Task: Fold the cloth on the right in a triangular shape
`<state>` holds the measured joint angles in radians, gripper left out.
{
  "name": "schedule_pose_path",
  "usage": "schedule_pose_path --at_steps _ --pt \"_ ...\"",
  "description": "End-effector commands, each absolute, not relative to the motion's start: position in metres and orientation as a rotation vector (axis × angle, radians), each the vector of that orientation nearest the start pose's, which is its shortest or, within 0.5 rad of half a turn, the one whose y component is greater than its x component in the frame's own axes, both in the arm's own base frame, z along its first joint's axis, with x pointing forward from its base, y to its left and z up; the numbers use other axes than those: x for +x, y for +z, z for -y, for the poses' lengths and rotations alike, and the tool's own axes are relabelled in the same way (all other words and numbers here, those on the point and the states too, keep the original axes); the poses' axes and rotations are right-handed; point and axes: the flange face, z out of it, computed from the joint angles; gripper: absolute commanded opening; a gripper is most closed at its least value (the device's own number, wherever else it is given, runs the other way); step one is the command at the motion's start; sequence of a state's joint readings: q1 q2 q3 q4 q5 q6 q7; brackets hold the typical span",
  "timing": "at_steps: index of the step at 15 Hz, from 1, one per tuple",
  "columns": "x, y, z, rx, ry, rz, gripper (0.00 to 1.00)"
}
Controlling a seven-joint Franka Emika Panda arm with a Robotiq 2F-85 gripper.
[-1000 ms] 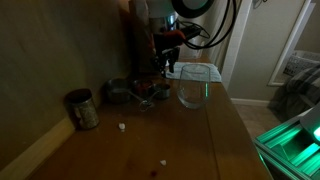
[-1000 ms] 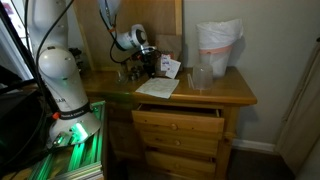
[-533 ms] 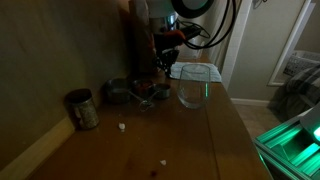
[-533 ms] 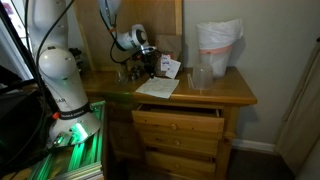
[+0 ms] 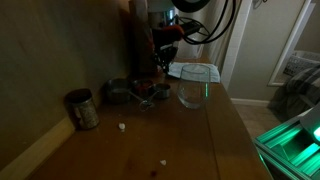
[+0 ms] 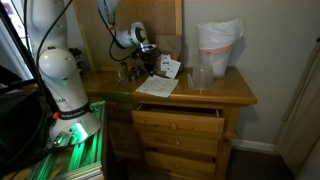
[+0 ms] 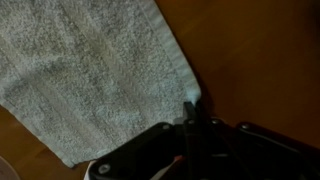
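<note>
The pale cloth (image 7: 95, 75) lies spread on the wooden table and fills the upper left of the wrist view. It also shows in both exterior views (image 5: 186, 70) (image 6: 157, 87). My gripper (image 7: 191, 108) is shut, with its fingertips pinching the cloth's edge at a corner, which sticks up as a small peak between them. In both exterior views the gripper (image 5: 163, 62) (image 6: 148, 68) is low over the table at the cloth's edge.
A clear glass stands next to the cloth. A crinkled white plastic bag (image 6: 218, 45) stands at the back. A tin can (image 5: 82, 108) and small dark items (image 5: 135, 92) sit along the wall. A drawer (image 6: 180, 120) is slightly open.
The arm's upper part has shifted slightly upward in an exterior view. The cloth and the other objects have not visibly moved.
</note>
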<state>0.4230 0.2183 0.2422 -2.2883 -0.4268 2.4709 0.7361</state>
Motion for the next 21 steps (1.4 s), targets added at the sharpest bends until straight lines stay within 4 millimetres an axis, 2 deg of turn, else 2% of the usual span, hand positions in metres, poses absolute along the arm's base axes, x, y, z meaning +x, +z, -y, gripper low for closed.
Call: schedule_pose_path --at_steps 1,3,8,13,21 --pt "0.4 0.28 -0.333 -3.233 -0.167 0.457 0.03" --pt "0.396 0.289 -0.334 -3.226 -0.166 0.462 0.03" --pt "0.409 0.297 -0.305 -3.261 -0.214 0.357 0.03" --pt "0.418 0.305 -0.262 -3.295 -0.21 0.216 0.03" --pt "0.406 0.31 -0.194 -3.356 -0.141 -0.016 0.03"
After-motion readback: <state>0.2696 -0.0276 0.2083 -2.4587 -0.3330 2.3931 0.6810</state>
